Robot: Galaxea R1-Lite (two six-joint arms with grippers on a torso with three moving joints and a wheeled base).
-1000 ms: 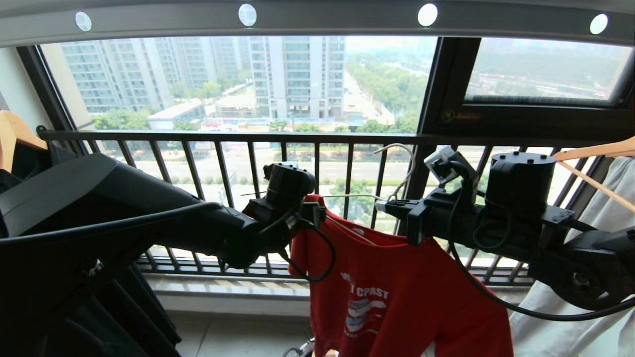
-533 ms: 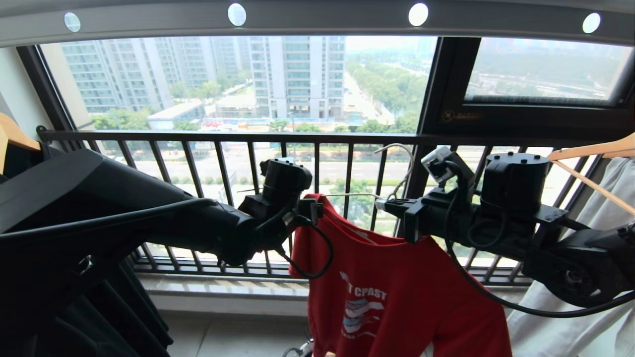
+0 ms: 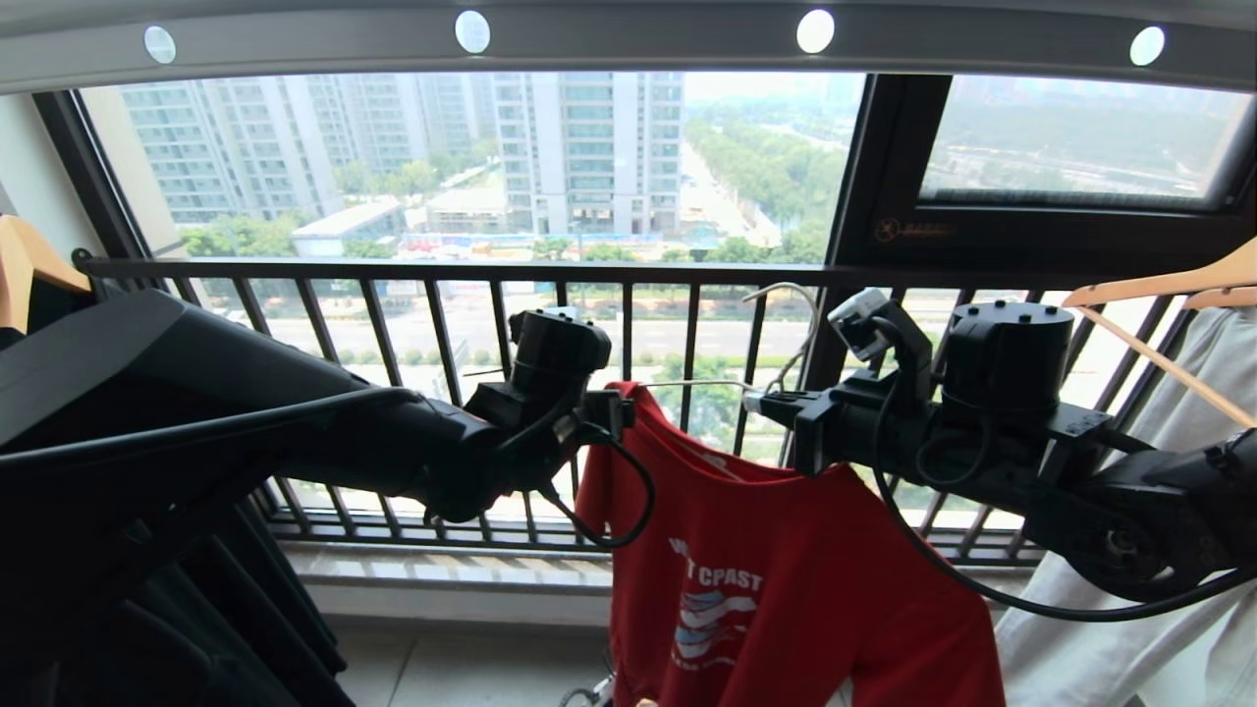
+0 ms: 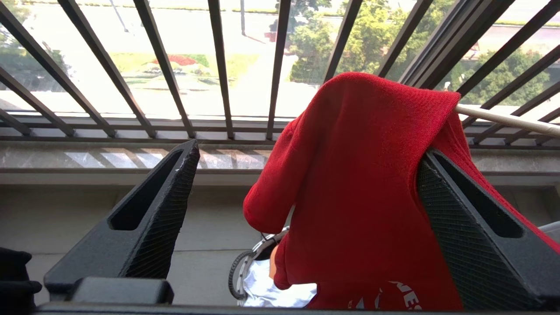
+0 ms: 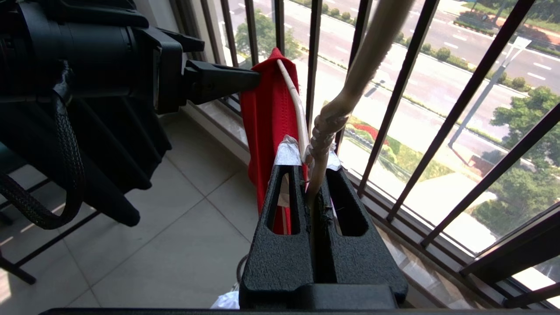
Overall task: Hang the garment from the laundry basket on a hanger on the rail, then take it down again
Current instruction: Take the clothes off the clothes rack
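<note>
Right up close, two black arms reaching in from either side at chest height. Left gripper (image 4: 302, 210) spread wide around the bunched shoulder of the red T-shirt (image 3: 786, 589), one finger (image 4: 148, 214) off in free air, the other tucked against the cloth. Right gripper (image 5: 313, 183) pinched tight on the twisted neck of the white wire hanger (image 5: 326, 127), hook curving up toward the rail (image 3: 628, 39) but not over it.

Shirt draped on that hanger, held up mid-air between the two arms, hanging straight down, collar up top, hem out of sight below. Long axis of the hanger running roughly side to side, parallel to the window. Chest print partly readable: "T CPAST" in white, first letters lost in a fold, striped light-blue graphic under it.

Down below, a bit of white basket (image 4: 249, 271) on the tiled floor. Further back, dark barred railing (image 3: 442, 270), a small gold logo on the window frame (image 3: 913, 231), too tiny to read, then tower blocks outside.
</note>
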